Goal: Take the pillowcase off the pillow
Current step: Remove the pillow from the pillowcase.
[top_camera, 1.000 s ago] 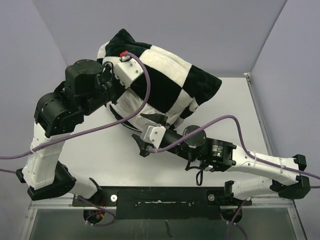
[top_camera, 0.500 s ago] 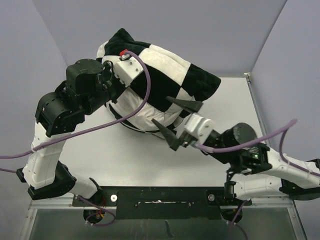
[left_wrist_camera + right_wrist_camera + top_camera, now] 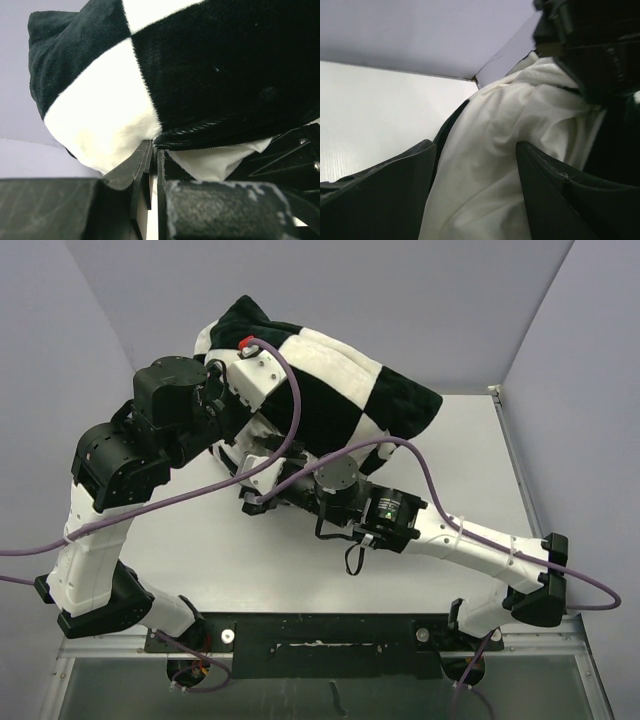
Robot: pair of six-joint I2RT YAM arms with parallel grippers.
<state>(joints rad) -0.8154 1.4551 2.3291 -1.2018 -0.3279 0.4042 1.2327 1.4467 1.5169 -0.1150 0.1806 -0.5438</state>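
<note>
Bench [image 3: 230, 570]: flat white top, matt finish. 
Back wall [image 3: 400, 300], left wall [image 3: 40, 370] and right wall [image 3: 590, 370]: plain lavender-grey panels standing along the far, left and right edges of the bench. 
Black mounting plate [image 3: 330, 632]: runs along the near edge, bolt heads visible. 
Grey metal strip [image 3: 100, 690]: lies outside the near edge, beyond the plate.

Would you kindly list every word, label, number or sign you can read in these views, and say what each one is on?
No text can be read in any view.
The pillowcase: black-and-white checks only, no lettering.
The pillow: plain white, no tag showing.
The right arm's black motor housing: any marking there is too small to read.
</note>
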